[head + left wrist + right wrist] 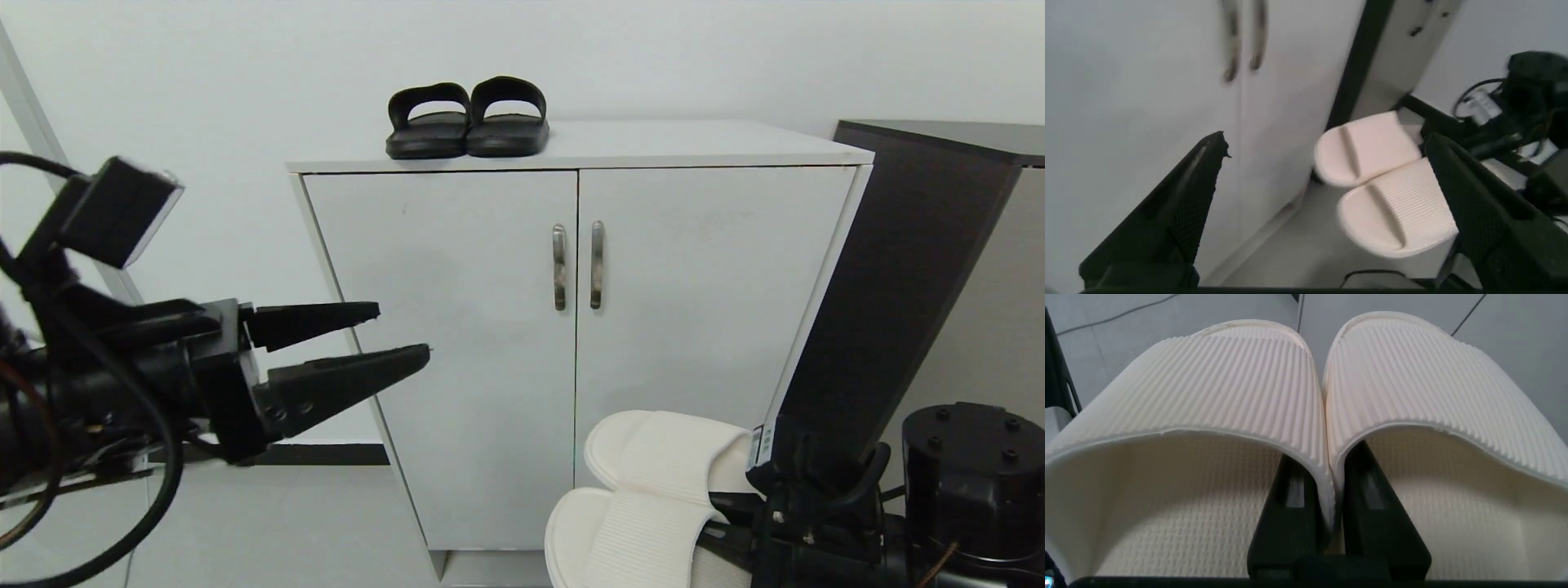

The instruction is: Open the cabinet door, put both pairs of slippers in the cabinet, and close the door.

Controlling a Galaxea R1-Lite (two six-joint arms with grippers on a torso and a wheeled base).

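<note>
A white two-door cabinet [457,343] stands with both doors closed, its metal handles [578,266] side by side at the middle. A pair of black slippers [467,121] sits on its top, towards the left. My left gripper [402,330] hangs open and empty in front of the left door, below handle height; the left wrist view has this gripper [1327,143] with its fingers spread wide. My right gripper [1327,514] is shut on the adjoining inner straps of a pair of white ribbed slippers [653,490], held low before the right door. The white slippers [1380,188] also appear beyond my left fingers.
A tall dark cabinet [898,269] stands right beside the white one. A white wall lies behind, and grey floor [286,523] stretches to the left of the cabinet.
</note>
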